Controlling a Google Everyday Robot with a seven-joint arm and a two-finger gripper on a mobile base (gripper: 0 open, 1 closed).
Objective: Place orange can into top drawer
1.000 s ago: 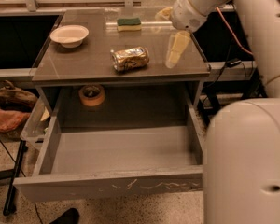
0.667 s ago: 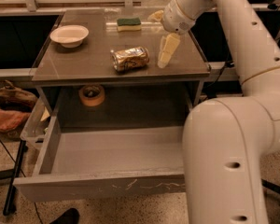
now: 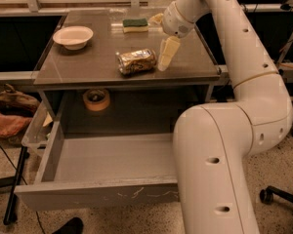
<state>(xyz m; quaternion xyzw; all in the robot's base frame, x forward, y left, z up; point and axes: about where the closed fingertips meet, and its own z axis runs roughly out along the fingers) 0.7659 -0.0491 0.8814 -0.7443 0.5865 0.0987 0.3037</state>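
The orange can (image 3: 136, 61) lies on its side on the table top (image 3: 78, 65), near the front edge. My gripper (image 3: 158, 44) hangs over the table just right of the can. It is open and empty, and one cream finger (image 3: 167, 52) points down beside the can's right end, close to it. The top drawer (image 3: 97, 196) is pulled far out below the table. Its grey inside holds nothing that I can see, and white scratches show on its front panel. My arm covers the drawer's right part.
A white bowl (image 3: 73, 36) stands at the table's left and a green-and-yellow sponge (image 3: 136, 25) at the back. A tan tape roll (image 3: 96, 100) sits on the shelf behind the drawer. A clear plastic bin (image 3: 36, 130) and bags (image 3: 10, 111) are on the left.
My gripper has moved left across the table, from near the right edge to right beside the can. The can and the drawer have not moved.
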